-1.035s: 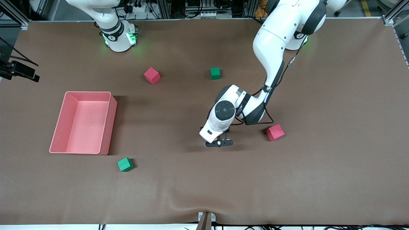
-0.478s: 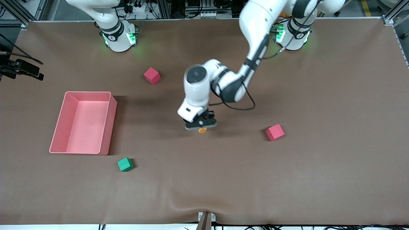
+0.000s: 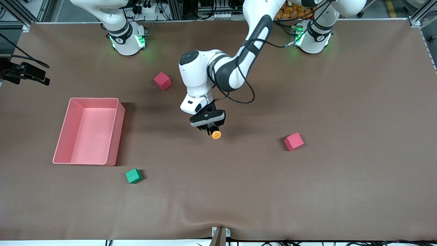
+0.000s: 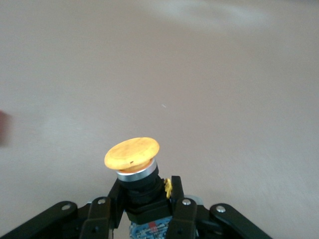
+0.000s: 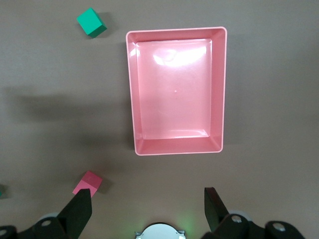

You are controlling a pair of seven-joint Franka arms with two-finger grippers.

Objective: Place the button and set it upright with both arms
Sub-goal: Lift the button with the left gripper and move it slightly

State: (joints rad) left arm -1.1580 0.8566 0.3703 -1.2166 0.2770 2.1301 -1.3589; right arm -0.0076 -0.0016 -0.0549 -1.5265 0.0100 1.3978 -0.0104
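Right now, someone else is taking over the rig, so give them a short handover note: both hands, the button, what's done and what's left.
Left hand: shut on the button, in the air over bare table between the pink tray and a red cube.
Right hand: open, holding nothing, waiting high over the tray.
Done: button picked up, orange cap sticking out past the fingers.
Left: set it down and stand it upright, using both arms.

My left pincer (image 3: 210,128) hangs over mid-worktop, clamped shut on the button (image 3: 216,135); my right pincer (image 5: 149,209) waits high, fingers spread.
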